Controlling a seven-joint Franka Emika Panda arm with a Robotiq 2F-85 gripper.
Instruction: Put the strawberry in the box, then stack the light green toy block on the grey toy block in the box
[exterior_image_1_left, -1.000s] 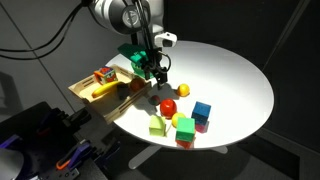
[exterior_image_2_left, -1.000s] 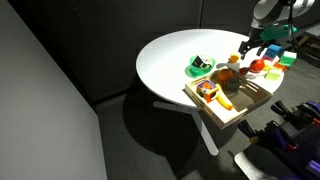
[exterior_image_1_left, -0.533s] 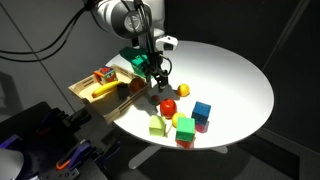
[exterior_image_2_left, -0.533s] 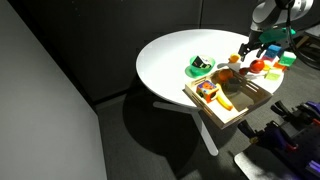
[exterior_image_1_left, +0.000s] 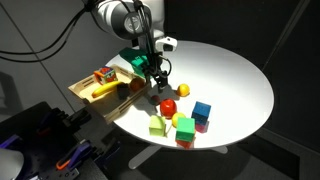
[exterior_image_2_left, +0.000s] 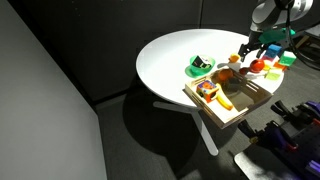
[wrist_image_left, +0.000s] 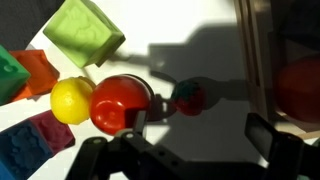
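Note:
In the wrist view the strawberry (wrist_image_left: 188, 97), tiny and dark red with a green top, lies on the white table in the shadow, just beyond my open gripper (wrist_image_left: 200, 138). Nothing is between the fingers. The strawberry sits a little left of the middle of the gap, beside the bigger red ball (wrist_image_left: 120, 103). The rim of the wooden box (wrist_image_left: 253, 60) runs down the right. In both exterior views the gripper (exterior_image_1_left: 156, 74) (exterior_image_2_left: 250, 50) hangs by the box (exterior_image_1_left: 82, 92) (exterior_image_2_left: 240, 112). A pale green block (wrist_image_left: 85, 32) lies at the upper left. The grey toy block I cannot make out.
A yellow ball (wrist_image_left: 72, 100), an orange block (wrist_image_left: 40, 70), a deeper green block (wrist_image_left: 8, 75), a blue one (wrist_image_left: 22, 152) and a magenta one (wrist_image_left: 57, 130) crowd the left. The box holds a banana (exterior_image_1_left: 103, 90) and a red multicoloured block (exterior_image_1_left: 103, 75). A green-and-white dish (exterior_image_2_left: 199, 67) stands nearby.

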